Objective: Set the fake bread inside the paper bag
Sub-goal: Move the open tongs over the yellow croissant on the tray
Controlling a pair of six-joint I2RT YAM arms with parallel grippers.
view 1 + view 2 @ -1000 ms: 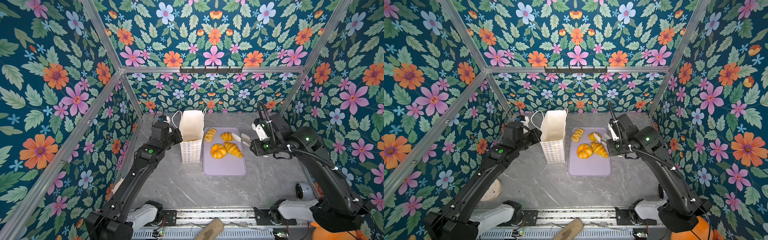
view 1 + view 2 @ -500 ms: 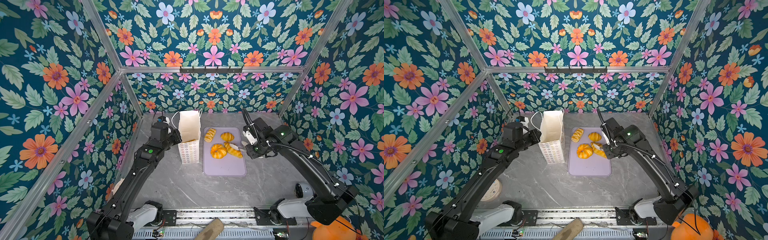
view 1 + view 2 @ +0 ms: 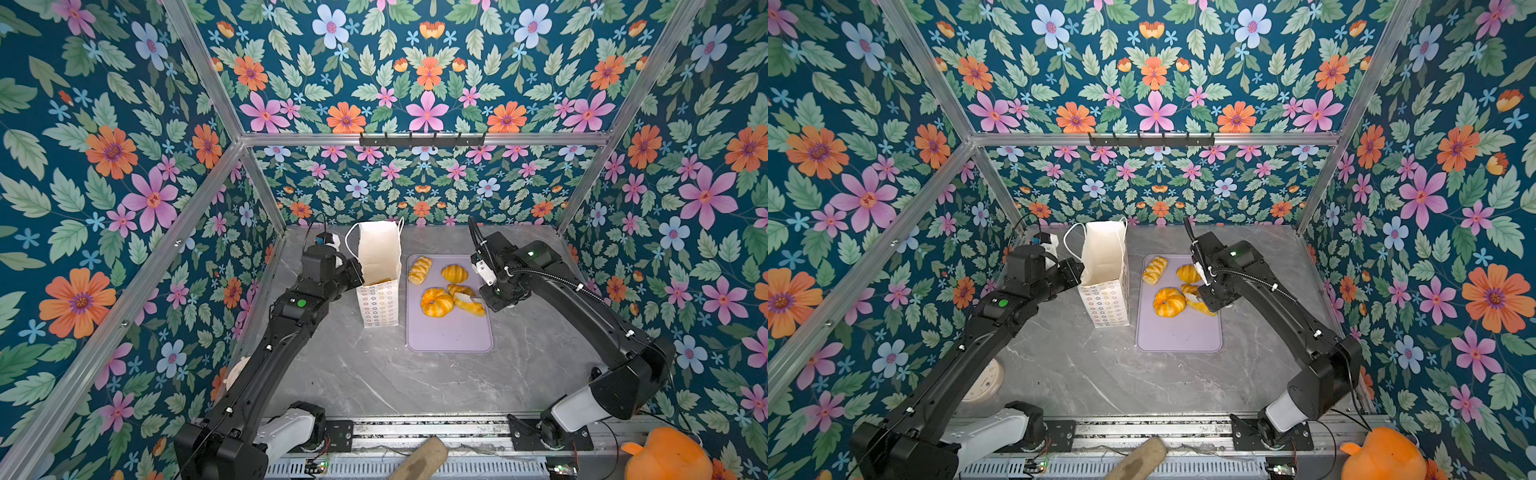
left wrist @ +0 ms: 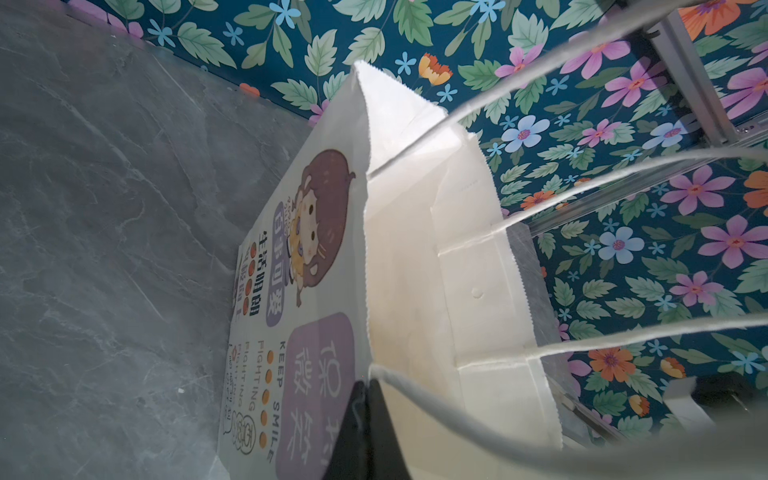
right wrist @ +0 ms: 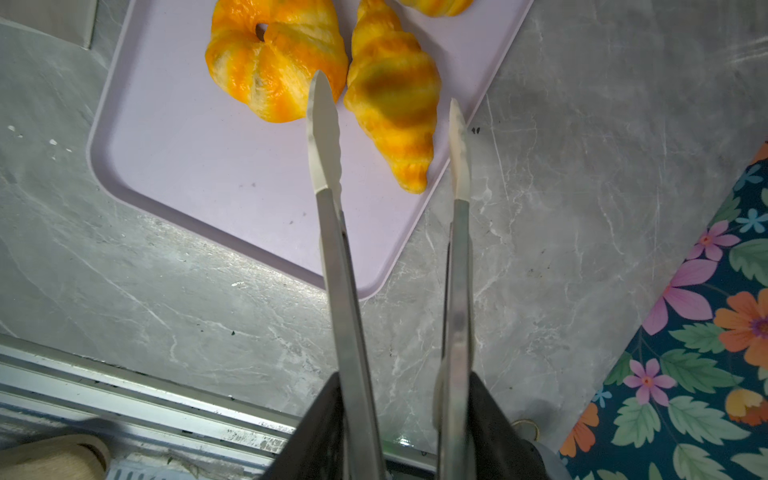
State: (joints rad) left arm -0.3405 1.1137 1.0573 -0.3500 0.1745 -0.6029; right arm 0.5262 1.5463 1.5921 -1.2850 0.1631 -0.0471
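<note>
The tall white paper bag (image 3: 378, 257) (image 3: 1104, 257) (image 4: 415, 270) stands upright left of the tray. My left gripper (image 3: 358, 275) (image 4: 368, 388) is shut on its rim, by a cord handle. Several pieces of fake bread lie on the tray: a braided piece (image 3: 419, 270), a small croissant (image 3: 454, 273), a ring bun (image 3: 436, 302) (image 5: 270, 62) and a croissant (image 3: 468, 303) (image 5: 395, 104). My right gripper (image 3: 494, 293) (image 5: 405, 382) is shut on metal tongs (image 5: 332, 228). Their white tips stand apart on either side of the croissant, without touching it.
The lilac tray (image 3: 449, 336) (image 3: 1177, 336) (image 5: 187, 166) lies on the grey marble table. An orange plush toy (image 3: 665, 457) and a wooden piece (image 3: 419, 461) sit beyond the front rail. A round clock (image 3: 984, 382) lies under the left arm. Flowered walls close three sides.
My right arm has swung left and down over the tray, bringing the tongs' tips around the croissant. The left gripper and the bag have stayed put.
</note>
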